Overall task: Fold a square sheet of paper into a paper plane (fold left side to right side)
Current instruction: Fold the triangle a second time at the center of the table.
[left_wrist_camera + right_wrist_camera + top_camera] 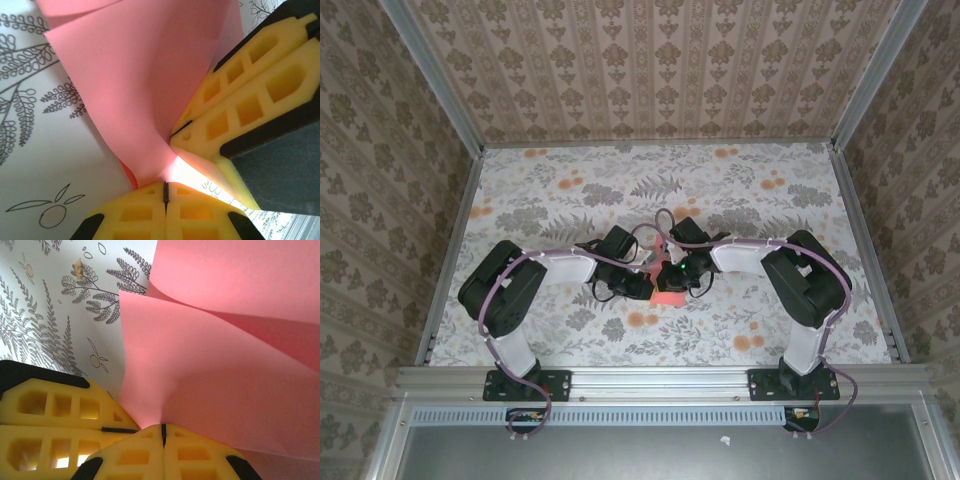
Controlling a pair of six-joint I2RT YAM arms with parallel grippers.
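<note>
Though the arms hide most of the paper (667, 297) at mid-table (770, 200) from above, the wrist views show the left gripper (165, 187) and right gripper (163, 429) each pinching one bowed edge, tips just beside each other. Bare tabletop surrounds them, with the walls well apart.

Top view looks down; both wrists (close-up) share paper (140, 90).
</note>
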